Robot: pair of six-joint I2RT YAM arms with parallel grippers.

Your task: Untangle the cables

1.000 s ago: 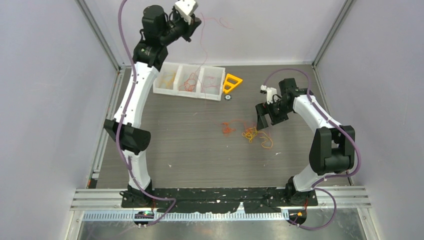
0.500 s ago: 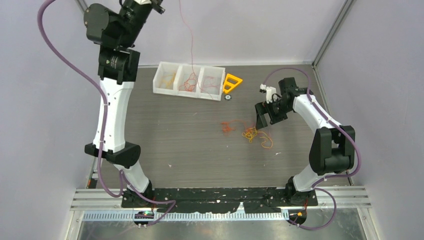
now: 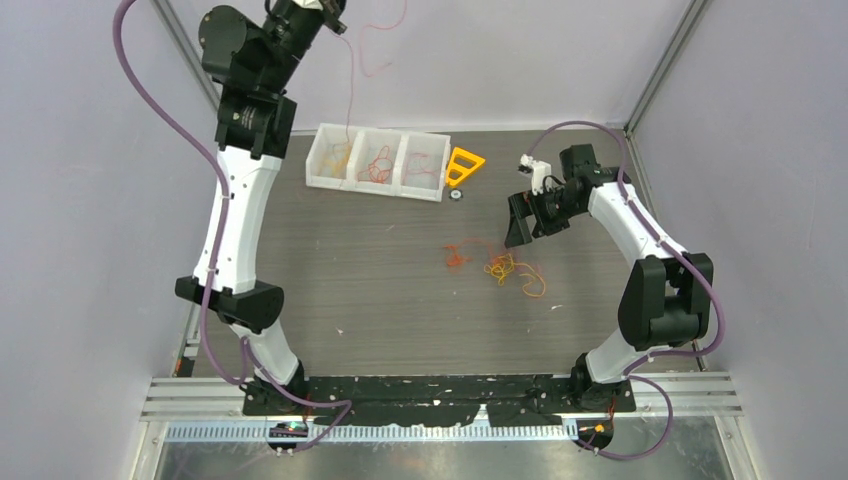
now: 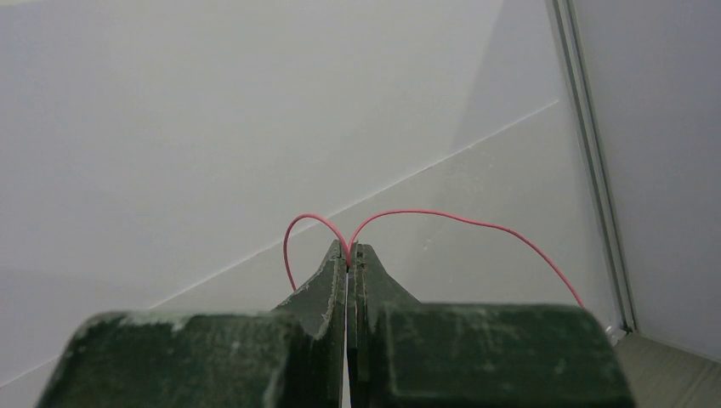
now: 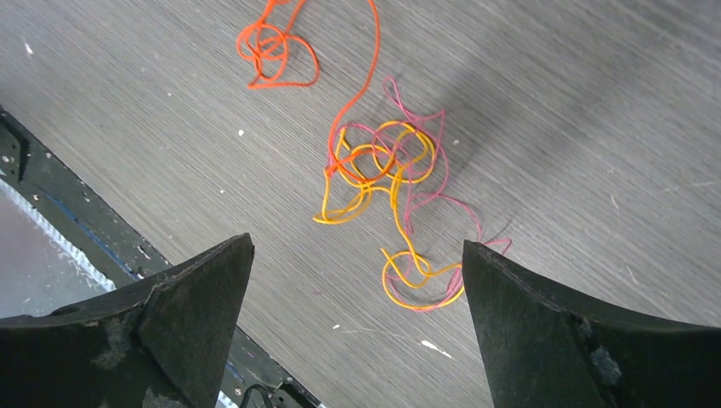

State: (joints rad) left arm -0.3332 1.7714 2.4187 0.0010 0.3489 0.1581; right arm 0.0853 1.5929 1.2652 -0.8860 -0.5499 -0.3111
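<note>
A clump of thin orange, yellow and red cables [image 3: 503, 267] lies on the table's middle right; it also shows in the right wrist view [image 5: 383, 170]. My left gripper [image 3: 335, 20] is raised high at the back left, shut on one thin red cable [image 4: 442, 217] that hangs from it [image 3: 352, 90] down towards the white tray [image 3: 322, 182]. My right gripper [image 3: 520, 228] is open and empty, just above and to the right of the clump, its fingertips [image 5: 217, 263] apart over the table.
The white three-compartment tray holds sorted strands at the back. An orange-yellow plastic triangle [image 3: 463, 165] and a small round part [image 3: 456, 194] lie beside it. Grey walls enclose the table; a black strip [image 3: 440, 395] runs along the near edge.
My left arm has swung up and back over the last second, lifting the red cable high; its free end now curls near the top. My right gripper shifted slightly up and left.
</note>
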